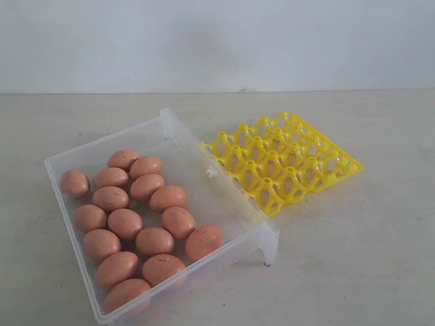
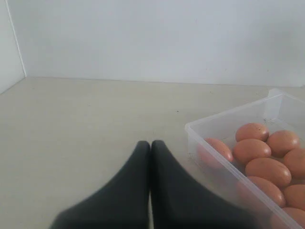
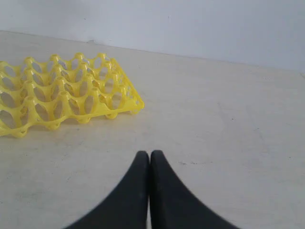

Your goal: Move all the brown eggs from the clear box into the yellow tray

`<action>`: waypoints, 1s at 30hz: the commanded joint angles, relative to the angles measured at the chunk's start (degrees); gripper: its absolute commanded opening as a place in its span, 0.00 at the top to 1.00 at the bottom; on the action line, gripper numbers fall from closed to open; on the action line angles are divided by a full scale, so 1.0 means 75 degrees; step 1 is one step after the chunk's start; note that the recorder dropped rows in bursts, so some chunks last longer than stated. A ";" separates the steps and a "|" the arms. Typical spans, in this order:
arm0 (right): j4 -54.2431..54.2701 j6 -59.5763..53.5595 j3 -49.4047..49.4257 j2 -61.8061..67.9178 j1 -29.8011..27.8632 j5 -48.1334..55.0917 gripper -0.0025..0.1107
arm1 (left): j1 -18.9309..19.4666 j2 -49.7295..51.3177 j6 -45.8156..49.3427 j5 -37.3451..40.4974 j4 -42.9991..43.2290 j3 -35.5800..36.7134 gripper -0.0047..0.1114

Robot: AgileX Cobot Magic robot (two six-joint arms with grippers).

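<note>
Mostly brown eggs (image 1: 126, 223) lie lengthwise across clear box (image 1: 197, 182); left gripper (image 2: 150, 144), right gripper (image 3: 149, 154) clenched.

the pale table (image 1: 353, 258) carries the clear box (image 1: 224, 204) beside the yellow tray (image 1: 285, 163).

On the table (image 1: 367, 265), the box (image 1: 196, 173) sits left and near with the eggs (image 1: 126, 223) clustered inside; the tray (image 1: 285, 166) lies just right, farther back.
</note>
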 commanded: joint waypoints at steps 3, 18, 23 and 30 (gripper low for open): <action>0.0012 -0.0016 -0.0003 -0.0031 -0.0041 -0.0078 0.98 | -0.0025 -0.0022 0.0004 0.0000 -0.0041 -0.0032 1.00; 0.3770 0.2159 -0.0003 -0.0031 -0.0041 -0.3490 0.98 | -0.0025 -0.0022 0.0004 0.0000 -0.0041 -0.0032 1.00; 0.4291 0.2665 -0.0003 -0.0031 -0.0041 -0.2958 0.98 | -0.0025 -0.0022 0.0004 0.0000 -0.0041 -0.0032 1.00; 0.4563 0.2320 -0.0003 0.0045 -0.0041 -0.7263 0.98 | -0.0025 -0.0022 0.0004 0.0000 -0.0041 -0.0032 1.00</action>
